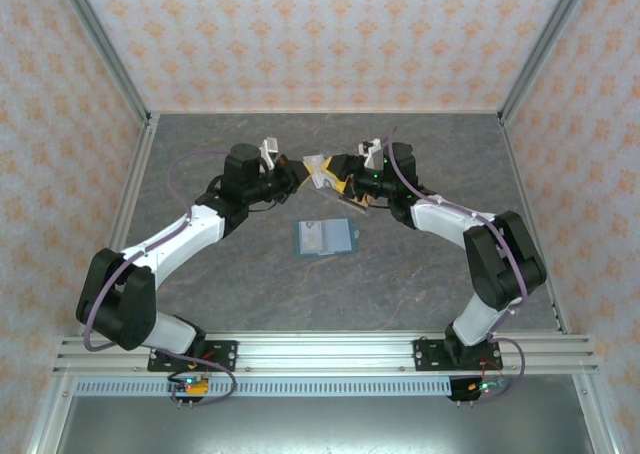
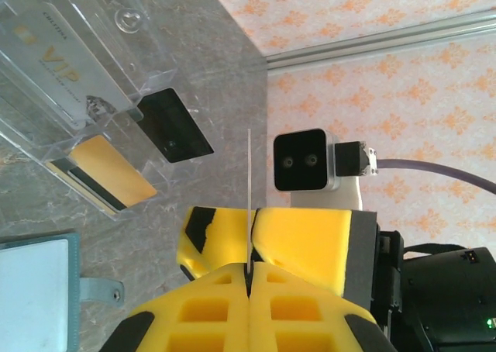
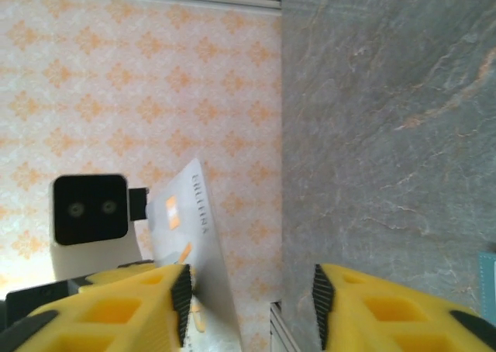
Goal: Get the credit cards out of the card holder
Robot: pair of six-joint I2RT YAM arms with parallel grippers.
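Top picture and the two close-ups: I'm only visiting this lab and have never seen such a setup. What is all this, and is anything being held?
These are two robot arms bolted at the near edge of a grey table, each ending in a yellow two-finger gripper. The wide picture comes from a fixed camera above and behind them; the close-ups come from cameras on the wrists, looking past their own fingers. On the table lies the card holder, a teal wallet, open, and near it a clear plastic piece with several cards in it. The left gripper is shut on a white card, held up in the air. The right gripper stands open, with that card between its fingers, close to one.
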